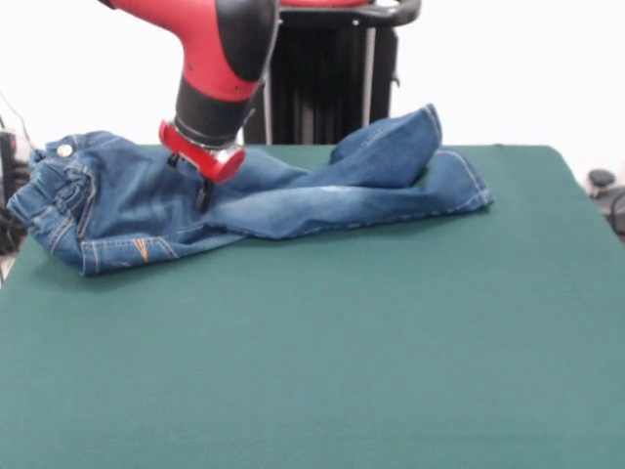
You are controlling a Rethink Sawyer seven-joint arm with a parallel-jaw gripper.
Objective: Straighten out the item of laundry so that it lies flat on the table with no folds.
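Clearly rumpled jeans (pixel 293 195) on table (pixel 391 362): legs crossed, waistband bunched; tool (pixel 203 191) touching thigh, open, not gripping.

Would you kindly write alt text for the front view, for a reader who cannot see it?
A rumpled pair of blue jeans lies folded along the far side of a green table. A red and black robot arm reaches down, its pincer at the denim near the seat.

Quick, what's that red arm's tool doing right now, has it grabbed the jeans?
Tool: down on the jeans; it is open, not gripping the denim.
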